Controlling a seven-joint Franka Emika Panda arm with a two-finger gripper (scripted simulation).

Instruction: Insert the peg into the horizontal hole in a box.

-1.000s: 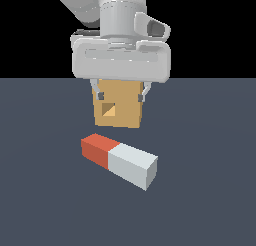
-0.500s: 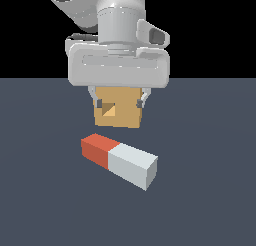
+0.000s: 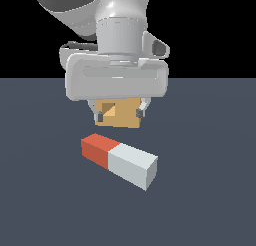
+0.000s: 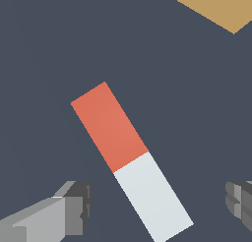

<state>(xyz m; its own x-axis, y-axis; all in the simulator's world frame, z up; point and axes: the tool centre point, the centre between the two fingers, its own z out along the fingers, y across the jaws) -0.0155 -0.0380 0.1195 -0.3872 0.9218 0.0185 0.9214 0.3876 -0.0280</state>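
Gripper [image 3: 119,111]: spread wide, empty, touching nothing; hanging above the floor with its broad pale housing covering the upper part of the box in the exterior view.
Fingertips [image 4: 78,206]: dark grey pads, one on each side of the wrist view, well apart, the white end of the peg lying in the open gap between them without contact.
Hold: nothing pinched; clear floor visible on both sides of the peg between it and each pad.
Peg [image 3: 120,160]: flat on the floor, nearer the exterior camera than the box, lying at a slant.
Peg, red part [image 3: 98,149]: toward the exterior view's left and slightly farther back; about as long as the white part.
Peg, white part [image 3: 134,165]: toward the exterior view's right and nearest the camera; square end face turned to the viewer.
Box [image 3: 120,115]: tan block resting on the floor behind the peg, apart from it, partly hidden by the gripper; only a corner [image 4: 216,7] seen at the edge of the wrist view.
Hole [image 3: 108,111]: small square opening in the box face toward the exterior camera, near the fingertip on the exterior view's left; nothing in it.
Floor [image 3: 210,200]: plain dark blue-grey surface under everything.
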